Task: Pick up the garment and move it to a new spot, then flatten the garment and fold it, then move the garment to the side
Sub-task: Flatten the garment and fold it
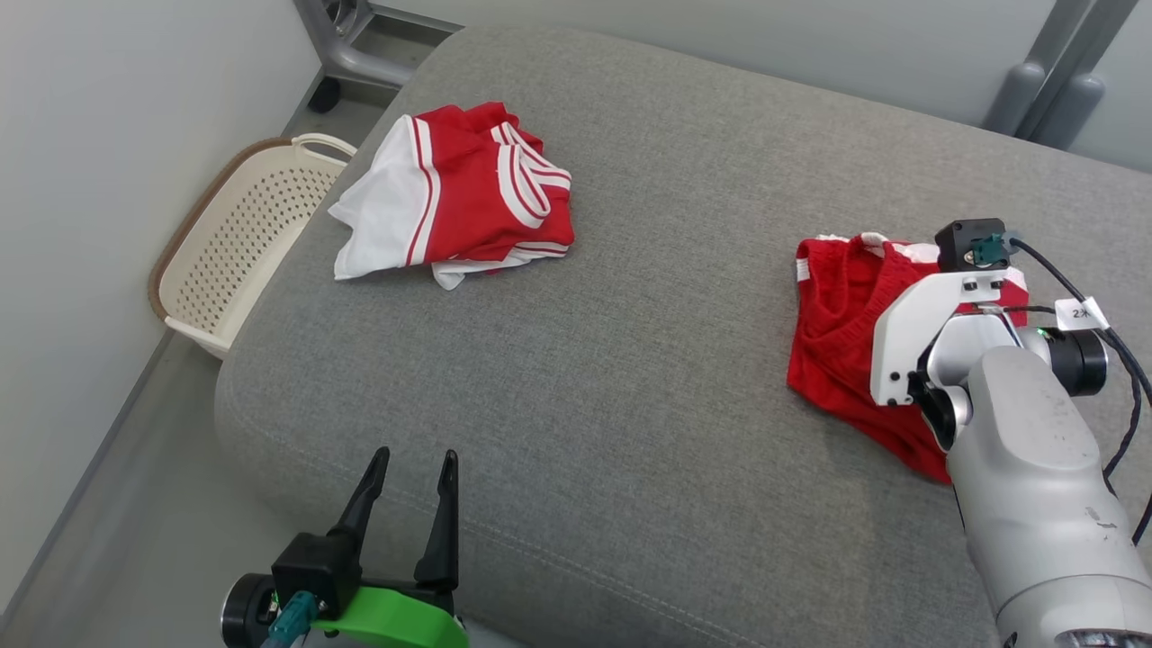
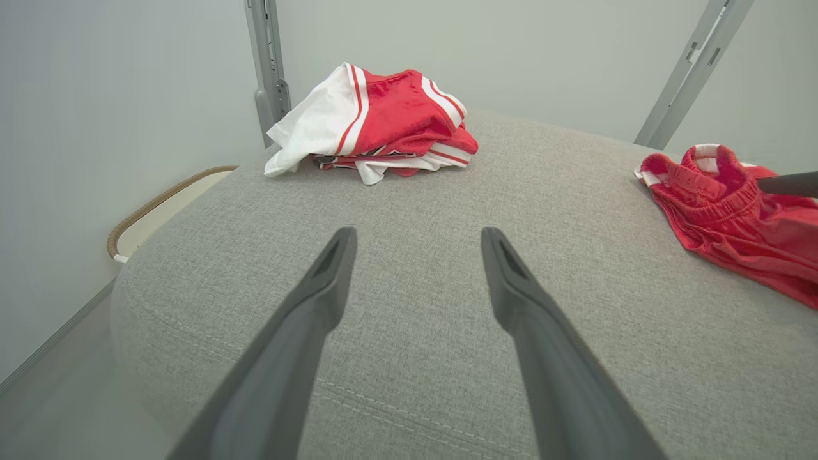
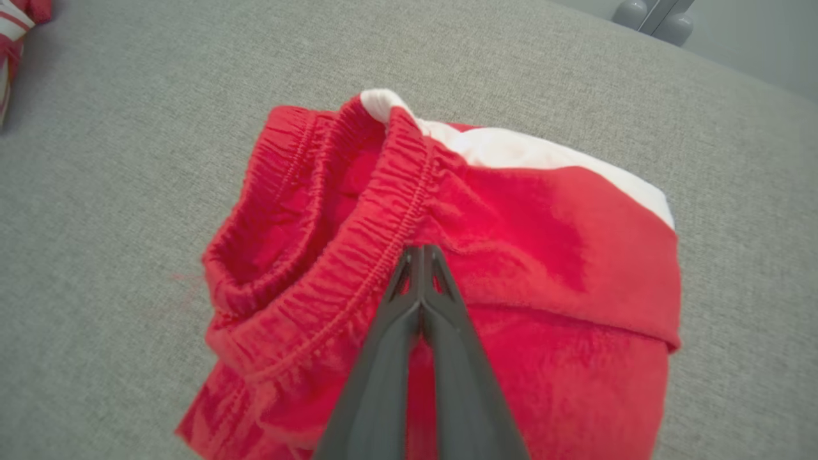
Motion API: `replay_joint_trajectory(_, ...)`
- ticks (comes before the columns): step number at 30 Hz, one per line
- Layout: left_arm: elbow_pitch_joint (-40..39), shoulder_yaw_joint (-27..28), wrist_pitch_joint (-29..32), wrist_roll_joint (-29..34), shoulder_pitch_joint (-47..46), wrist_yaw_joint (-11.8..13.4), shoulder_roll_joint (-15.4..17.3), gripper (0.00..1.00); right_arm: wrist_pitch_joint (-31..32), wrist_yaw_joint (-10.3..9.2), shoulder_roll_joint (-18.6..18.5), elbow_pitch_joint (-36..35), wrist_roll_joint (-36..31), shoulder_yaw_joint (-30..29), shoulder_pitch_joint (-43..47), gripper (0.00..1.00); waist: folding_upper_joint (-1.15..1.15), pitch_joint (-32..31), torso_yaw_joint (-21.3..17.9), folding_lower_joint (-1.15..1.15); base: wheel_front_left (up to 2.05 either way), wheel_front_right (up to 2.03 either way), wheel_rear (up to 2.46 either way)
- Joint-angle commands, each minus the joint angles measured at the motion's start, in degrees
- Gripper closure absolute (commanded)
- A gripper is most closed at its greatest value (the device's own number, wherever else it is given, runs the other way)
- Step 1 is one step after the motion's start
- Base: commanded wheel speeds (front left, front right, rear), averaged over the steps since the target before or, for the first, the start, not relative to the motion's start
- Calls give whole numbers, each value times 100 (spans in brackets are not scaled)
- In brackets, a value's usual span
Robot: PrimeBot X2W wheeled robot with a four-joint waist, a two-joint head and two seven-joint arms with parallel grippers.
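Observation:
The garment [image 1: 837, 333] is a crumpled pair of red shorts with an elastic waistband and white trim, lying on the right part of the grey cushion [image 1: 630, 378]. It also appears in the left wrist view [image 2: 722, 211] and the right wrist view [image 3: 511, 211]. My right gripper [image 3: 418, 250] is shut, its tips together just above the shorts, holding nothing; in the head view the pale wrist hides the fingers. My left gripper [image 1: 412, 463] hangs open over the cushion's front edge, holding nothing, far left of the shorts [image 2: 418, 239].
A folded red and white garment [image 1: 468, 193] lies at the cushion's back left. A cream perforated basket [image 1: 243, 243] stands on the floor beside the cushion's left edge. Grey metal frame legs [image 1: 351, 45] rise behind the cushion.

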Motion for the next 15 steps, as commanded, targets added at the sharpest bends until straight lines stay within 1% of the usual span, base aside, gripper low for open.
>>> replay_joint_trajectory(1,-31,-19,-4,5,-1,-15,-5,0,-71,-6,-16,46,-87,-46,-86,100,0,107,143,0,0,0,0)
replay_joint_trajectory(15,70,-189,-4,-105,39,-19,-25,0,-265,-7,0,468,-638,-517,-466,100,0,297,559,0,0,0,0)
